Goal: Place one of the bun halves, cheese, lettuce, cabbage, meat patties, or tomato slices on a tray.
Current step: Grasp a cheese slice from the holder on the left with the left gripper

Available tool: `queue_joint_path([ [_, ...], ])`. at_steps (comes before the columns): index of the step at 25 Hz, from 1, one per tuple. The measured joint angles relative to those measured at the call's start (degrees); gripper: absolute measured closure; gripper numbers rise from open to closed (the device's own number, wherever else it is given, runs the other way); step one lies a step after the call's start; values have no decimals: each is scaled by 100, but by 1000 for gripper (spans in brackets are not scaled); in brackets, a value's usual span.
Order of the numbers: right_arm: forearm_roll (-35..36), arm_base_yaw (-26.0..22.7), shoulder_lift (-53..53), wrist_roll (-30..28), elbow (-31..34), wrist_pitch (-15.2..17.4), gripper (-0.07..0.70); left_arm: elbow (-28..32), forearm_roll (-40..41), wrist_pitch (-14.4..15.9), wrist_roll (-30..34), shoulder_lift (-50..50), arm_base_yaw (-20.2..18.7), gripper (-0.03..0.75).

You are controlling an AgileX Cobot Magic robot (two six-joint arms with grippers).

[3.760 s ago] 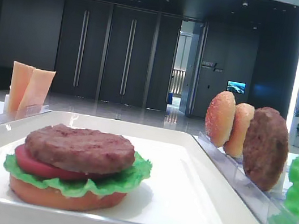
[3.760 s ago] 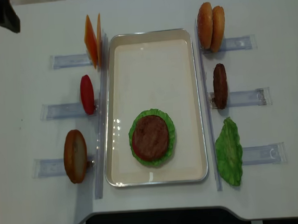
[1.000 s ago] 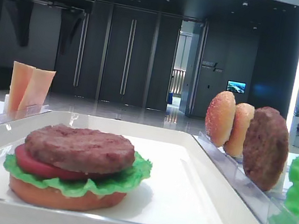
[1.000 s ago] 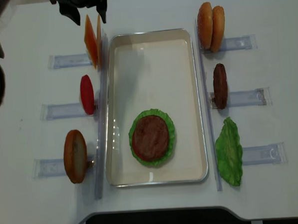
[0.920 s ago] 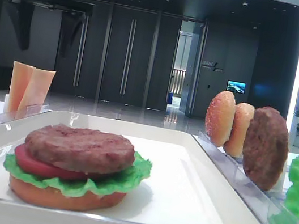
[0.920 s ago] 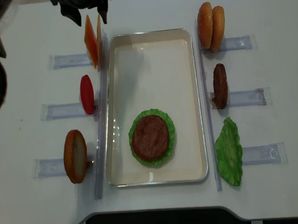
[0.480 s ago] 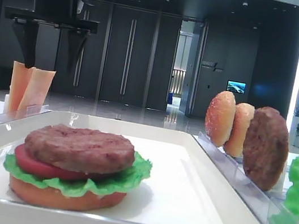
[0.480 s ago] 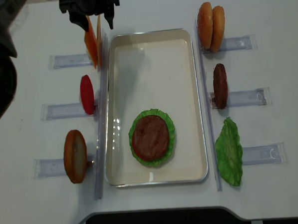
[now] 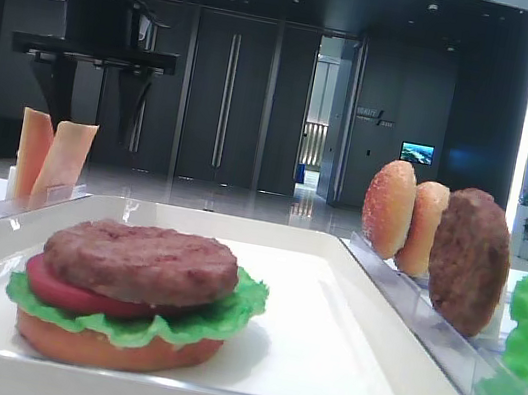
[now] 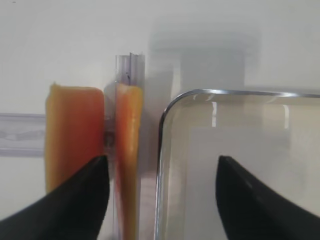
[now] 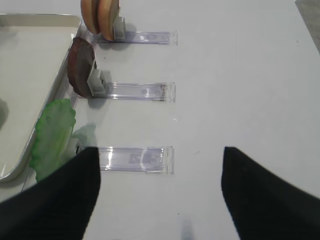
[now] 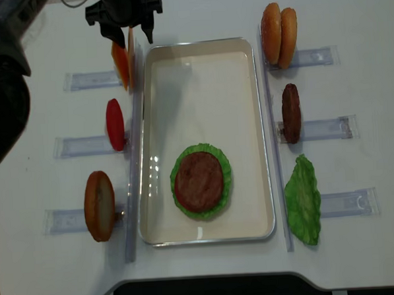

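Cheese (image 12: 122,62) is seen as two thin orange slices standing on edge in a clear rack (image 12: 91,80) at the far left corner of the tray (image 12: 204,87). In the left wrist view the slice next to the tray (image 10: 128,155) lies between the two dark fingers, while the outer slice (image 10: 74,135) is partly covered by the left finger (image 10: 75,200). The left gripper (image 12: 130,31) is placed directly above the slices with its jaws spread apart, one finger on each side of the inner slice. No contact with the cheese can be confirmed, so nothing is grasped yet as far as can be told.

On the tray a stack is already built: a bun half (image 9: 112,347) at the bottom, then lettuce (image 9: 224,318), a tomato slice (image 9: 66,291) and a patty (image 9: 142,260) on top. It sits in the near half of the tray.

On the left racks a second tomato slice (image 12: 115,124) and another bun half (image 12: 99,205) are held upright. On the right racks two bun halves (image 12: 278,27), a patty (image 12: 291,113) and a lettuce leaf (image 12: 303,200) are kept.

The right gripper (image 11: 160,195) is held back off the near edge of the table, with its fingers wide apart and nothing between them.
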Motion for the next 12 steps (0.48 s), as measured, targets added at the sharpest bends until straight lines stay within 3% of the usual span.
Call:
queue_joint_path([
  [6, 0, 0, 0, 0, 0, 0, 145, 0, -88, 50, 133, 5, 0, 272],
  [12, 0, 0, 0, 0, 0, 0, 145, 0, -69, 165, 343, 5, 0, 283],
])
